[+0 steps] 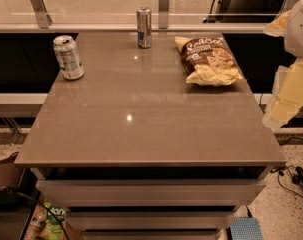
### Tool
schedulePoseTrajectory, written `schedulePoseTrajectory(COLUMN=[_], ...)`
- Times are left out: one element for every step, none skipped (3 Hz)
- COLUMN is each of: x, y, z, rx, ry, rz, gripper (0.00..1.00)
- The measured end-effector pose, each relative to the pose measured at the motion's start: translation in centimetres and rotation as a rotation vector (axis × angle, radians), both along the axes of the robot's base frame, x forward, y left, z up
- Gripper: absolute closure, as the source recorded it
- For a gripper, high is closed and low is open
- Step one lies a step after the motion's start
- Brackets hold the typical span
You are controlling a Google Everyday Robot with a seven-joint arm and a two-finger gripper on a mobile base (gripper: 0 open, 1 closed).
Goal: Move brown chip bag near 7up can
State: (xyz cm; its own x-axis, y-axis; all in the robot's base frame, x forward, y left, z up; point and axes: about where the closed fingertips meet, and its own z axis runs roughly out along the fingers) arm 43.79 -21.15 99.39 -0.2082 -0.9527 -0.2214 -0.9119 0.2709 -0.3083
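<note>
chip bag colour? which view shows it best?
The chip bag is dark brown with pale yellow ends and white lettering; camera view. The gripper is at the right, apart from it.

Cans: two, both on table (141, 129). One 7up can (68, 57), back left; one slim can (144, 27), back centre.
Chip bag (208, 60): one, back right.
Table: one, grey-brown top.
Gripper (288, 91): one, pale, at right frame edge, by table's right side.
Drawer fronts (150, 192) under top: two clear, third partly cut off.
Green packet (51, 219): one, floor, bottom left.
Blue mat (246, 229): one, floor, bottom right.
</note>
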Motion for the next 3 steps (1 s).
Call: schedulePoseTrajectory(x=[0.3, 1.7, 4.0], y=[0.0, -0.5, -0.9], z=[0.0, -0.5, -1.6], rx=[-0.009, -0.047, -0.104], ry=[-0.005, -0.023, -0.053], rz=[-0.005, -0.044, -0.070], gripper=[0.00, 0.02, 0.00])
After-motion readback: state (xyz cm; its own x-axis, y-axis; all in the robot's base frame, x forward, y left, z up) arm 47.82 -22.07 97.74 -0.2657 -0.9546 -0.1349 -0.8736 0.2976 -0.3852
